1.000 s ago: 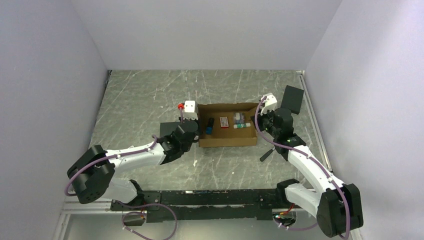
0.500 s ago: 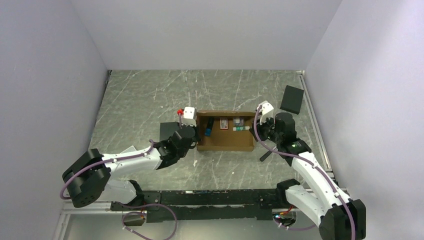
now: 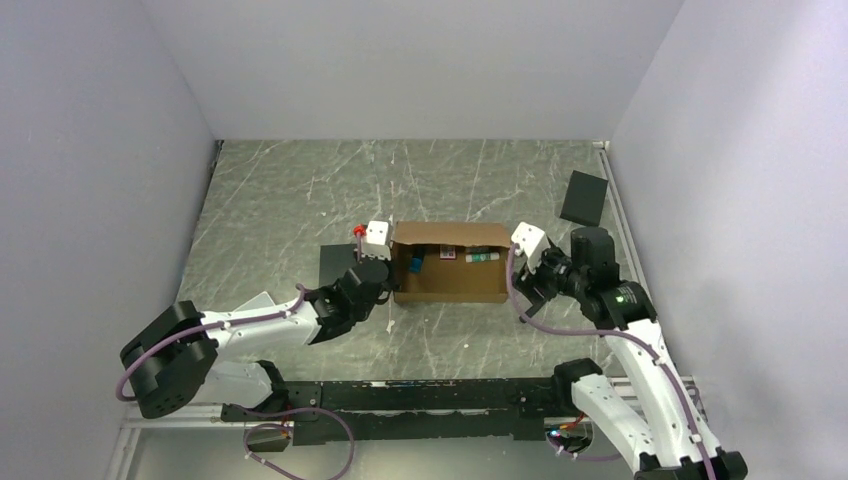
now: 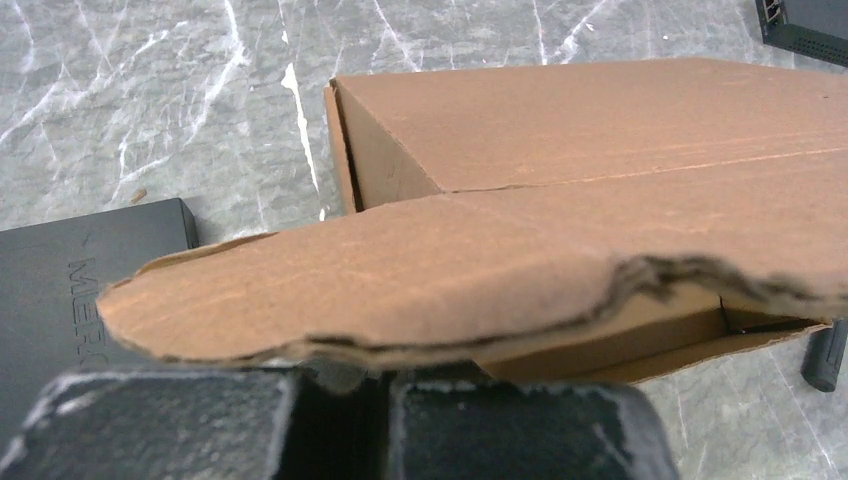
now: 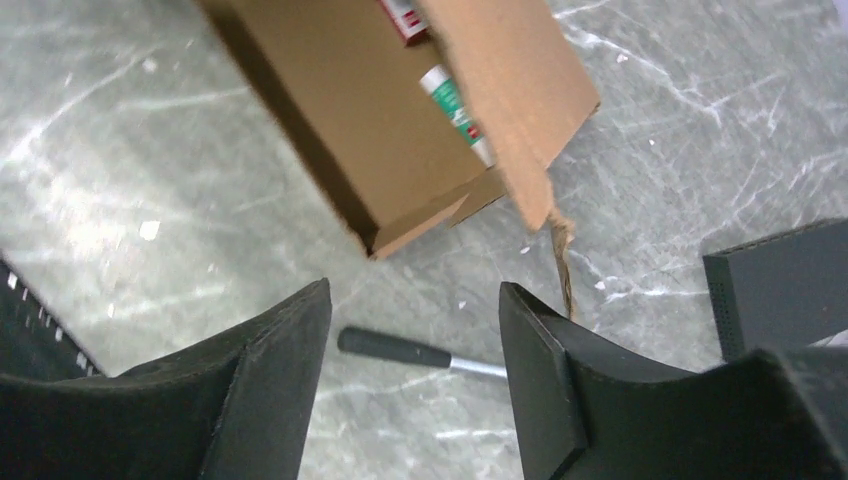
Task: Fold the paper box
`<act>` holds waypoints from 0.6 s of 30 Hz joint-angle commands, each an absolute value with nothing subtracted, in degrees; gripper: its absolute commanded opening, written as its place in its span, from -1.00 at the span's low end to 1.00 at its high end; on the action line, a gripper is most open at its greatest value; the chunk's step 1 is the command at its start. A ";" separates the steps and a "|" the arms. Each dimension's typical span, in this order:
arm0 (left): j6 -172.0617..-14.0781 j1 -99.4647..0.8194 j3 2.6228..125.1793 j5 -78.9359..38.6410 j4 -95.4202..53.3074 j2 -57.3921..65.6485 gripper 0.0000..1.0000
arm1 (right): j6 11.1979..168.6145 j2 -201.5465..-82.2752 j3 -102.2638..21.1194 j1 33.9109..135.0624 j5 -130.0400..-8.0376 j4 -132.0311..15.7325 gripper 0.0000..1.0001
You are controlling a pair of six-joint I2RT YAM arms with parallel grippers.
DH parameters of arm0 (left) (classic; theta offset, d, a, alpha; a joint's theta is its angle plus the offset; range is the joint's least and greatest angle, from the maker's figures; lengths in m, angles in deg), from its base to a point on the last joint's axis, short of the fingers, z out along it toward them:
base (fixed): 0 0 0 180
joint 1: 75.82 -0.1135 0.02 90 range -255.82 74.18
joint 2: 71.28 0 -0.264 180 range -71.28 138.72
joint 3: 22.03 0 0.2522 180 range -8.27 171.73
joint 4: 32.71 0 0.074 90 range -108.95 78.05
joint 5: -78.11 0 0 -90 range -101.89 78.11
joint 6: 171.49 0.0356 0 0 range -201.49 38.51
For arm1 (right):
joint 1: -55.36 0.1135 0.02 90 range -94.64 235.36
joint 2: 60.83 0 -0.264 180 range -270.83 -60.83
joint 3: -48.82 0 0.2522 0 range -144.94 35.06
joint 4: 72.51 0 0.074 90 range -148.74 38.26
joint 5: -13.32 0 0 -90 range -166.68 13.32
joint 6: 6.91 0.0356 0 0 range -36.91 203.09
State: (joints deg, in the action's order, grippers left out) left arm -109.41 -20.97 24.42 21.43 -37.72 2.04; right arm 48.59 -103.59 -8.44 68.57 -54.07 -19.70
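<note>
The paper box [image 3: 450,283] is brown corrugated cardboard, open on top, with small items inside [image 3: 445,255]. My left gripper [image 3: 388,274] is at its left end. In the left wrist view the two fingers [image 4: 520,425] are nearly together, with the ragged edge of a box flap [image 4: 400,290] caught at the narrow gap. My right gripper [image 3: 527,272] is open and empty, just off the box's right end. In the right wrist view [image 5: 412,298] it hangs over the table, with the box corner [image 5: 380,140] ahead of it.
A black block [image 3: 335,262] lies left of the box and also shows in the left wrist view [image 4: 60,280]. Another black block [image 3: 585,198] lies at the back right. A black-handled tool [image 5: 400,350] lies on the table under the right gripper.
The box has shifted toward the near edge and shows less of its inside. The left gripper came back with it. The right gripper has drawn away toward the near edge, off the box.
</note>
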 commanded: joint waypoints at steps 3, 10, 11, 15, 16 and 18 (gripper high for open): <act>-110.27 -20.45 23.75 20.36 -36.70 0.57 -0.92 | 30.24 -101.46 -16.71 67.31 -44.69 2.59 0.39; -111.16 -20.35 23.14 19.67 -37.38 0.79 -0.89 | 28.14 -105.22 -28.59 67.31 -34.52 7.26 0.90; -111.31 -20.36 23.07 19.60 -37.48 0.84 -0.89 | 29.14 -106.50 -29.56 67.31 -33.70 5.60 0.98; -111.95 -20.28 22.98 19.40 -37.58 1.30 -0.88 | 32.38 -112.99 -33.42 67.44 -30.18 -1.11 0.99; -112.10 -20.21 22.94 19.34 -37.58 1.38 -0.88 | 32.67 -115.24 -34.38 67.64 -30.10 -2.22 0.99; -112.44 -20.12 22.77 19.37 -37.51 1.49 -0.88 | 31.07 -120.10 -36.46 68.30 -30.42 -2.38 0.99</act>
